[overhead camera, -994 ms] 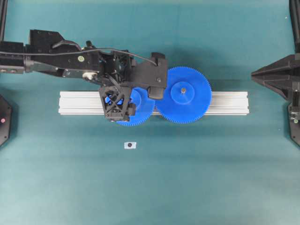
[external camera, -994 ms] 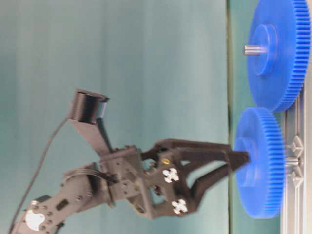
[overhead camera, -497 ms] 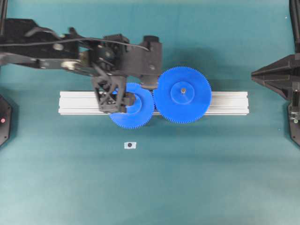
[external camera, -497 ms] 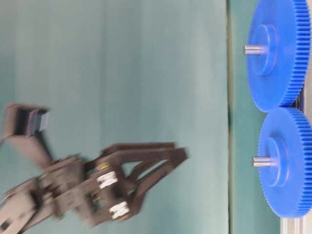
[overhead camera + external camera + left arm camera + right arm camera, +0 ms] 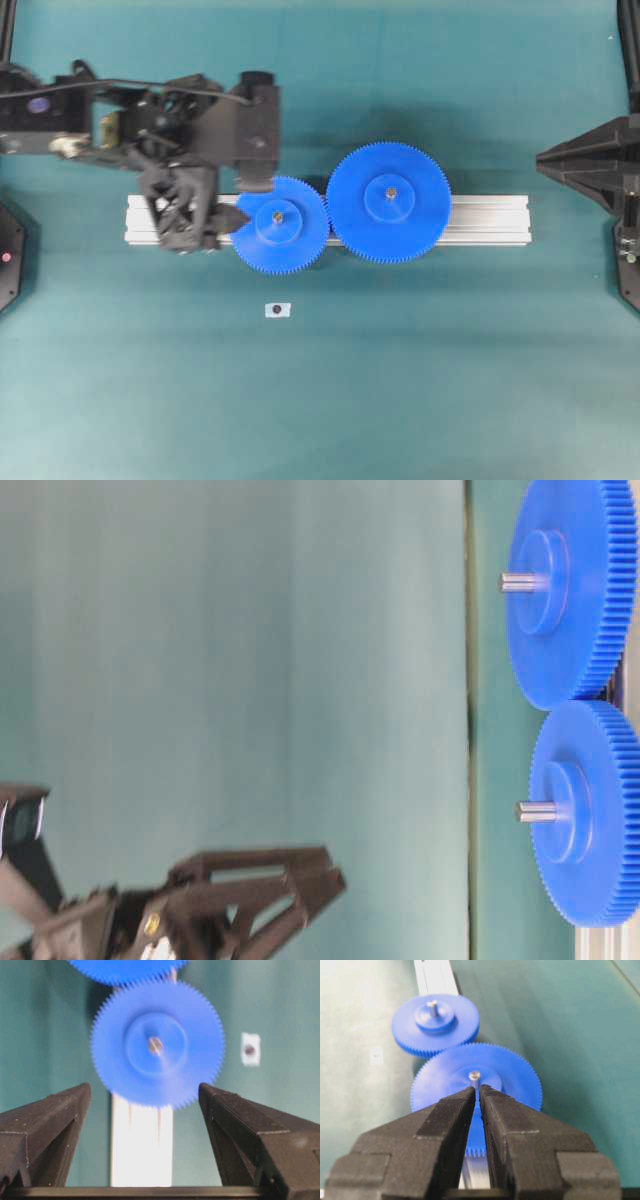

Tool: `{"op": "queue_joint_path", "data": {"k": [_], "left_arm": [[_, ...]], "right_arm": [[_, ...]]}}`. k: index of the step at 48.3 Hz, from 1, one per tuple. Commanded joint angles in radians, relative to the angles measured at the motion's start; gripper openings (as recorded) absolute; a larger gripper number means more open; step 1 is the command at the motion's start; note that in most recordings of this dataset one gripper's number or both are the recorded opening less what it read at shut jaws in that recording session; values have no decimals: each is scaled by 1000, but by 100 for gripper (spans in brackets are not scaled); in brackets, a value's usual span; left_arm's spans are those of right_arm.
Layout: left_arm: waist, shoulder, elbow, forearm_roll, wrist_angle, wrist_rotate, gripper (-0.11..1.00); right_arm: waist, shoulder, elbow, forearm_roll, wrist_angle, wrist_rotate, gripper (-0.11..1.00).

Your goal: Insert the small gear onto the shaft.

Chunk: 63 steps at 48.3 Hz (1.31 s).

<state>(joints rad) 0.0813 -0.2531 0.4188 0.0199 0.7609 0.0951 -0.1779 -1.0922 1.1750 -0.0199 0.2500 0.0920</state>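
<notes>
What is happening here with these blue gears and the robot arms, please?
The small blue plastic gear already sits on its thin grey metal shaft, on the long grooved aluminium rail, its teeth next to those of the larger blue gear. The left claw is open and holds nothing, positioned beside the small gear. The right claw is shut and stays at the right edge, apart from the gears.
</notes>
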Motion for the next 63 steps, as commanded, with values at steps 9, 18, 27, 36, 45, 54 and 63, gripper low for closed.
{"op": "queue_joint_path", "data": {"k": [9,18,27,36,45,54,63], "left_arm": [[-15,-143,78,3,-58,-32,85],[-32,-213,169,3,-112,-37,85],[-46,-276,225,2,-230,-66,85],[-46,-322,284,3,-287,-84,85],[-46,-322,304,2,-310,-80,85],[-46,-328,327,3,-367,-83,85],[-48,-327,337,2,-371,-84,85]], "right_arm": [[-3,0,-6,2,0,9,27],[-3,0,-6,3,11,9,27],[3,0,-14,9,8,8,27],[11,0,-9,9,5,8,27],[12,0,-8,9,6,8,27],[14,0,8,11,8,9,27],[17,-2,8,9,5,9,27]]}}
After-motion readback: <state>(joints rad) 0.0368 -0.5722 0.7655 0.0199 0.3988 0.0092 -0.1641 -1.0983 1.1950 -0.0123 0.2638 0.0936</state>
